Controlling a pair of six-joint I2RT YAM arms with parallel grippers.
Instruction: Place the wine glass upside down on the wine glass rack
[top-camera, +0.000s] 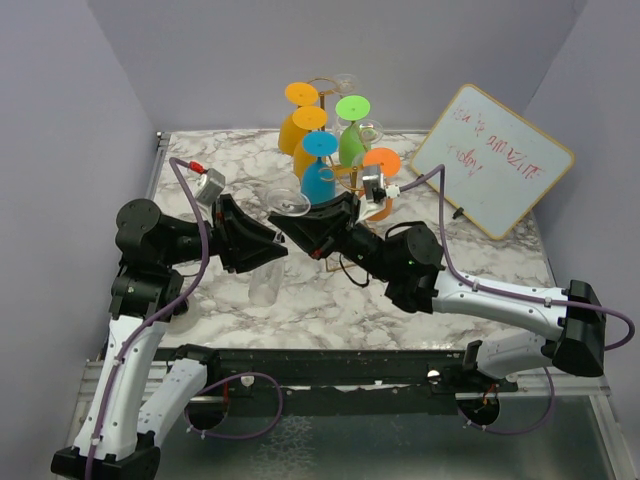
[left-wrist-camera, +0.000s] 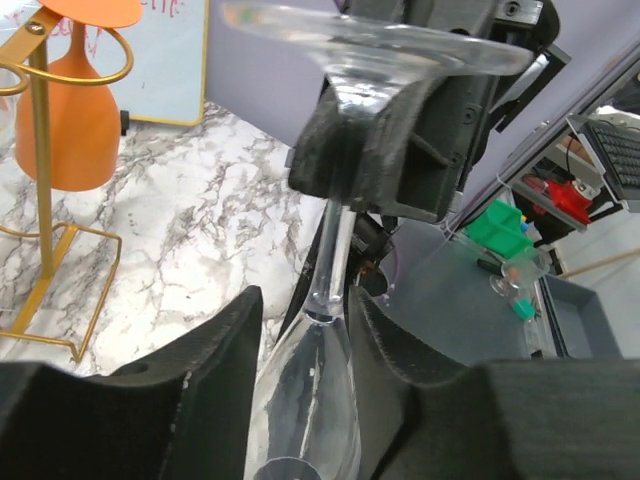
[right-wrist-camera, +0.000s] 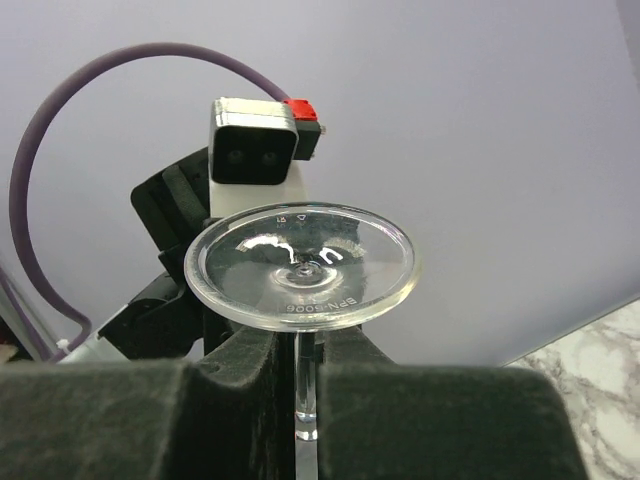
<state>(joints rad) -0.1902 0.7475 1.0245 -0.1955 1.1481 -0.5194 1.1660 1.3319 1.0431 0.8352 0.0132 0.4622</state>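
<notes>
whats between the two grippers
The wine glass, foot up: the right gripper clamps its stem, the left gripper flanks its bowl. Clearest in the left wrist view.

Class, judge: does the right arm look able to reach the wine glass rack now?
Probably yes: the wine glass rack stands just beyond the right gripper, nothing seems between them, though coloured glasses crowd its arms.

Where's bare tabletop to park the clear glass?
Front right, between right arm and whiteboard; far-left corner behind left gripper. Crowded: around the rack with its coloured glasses, and mid-table, where the right gripper grips the clear glass.
</notes>
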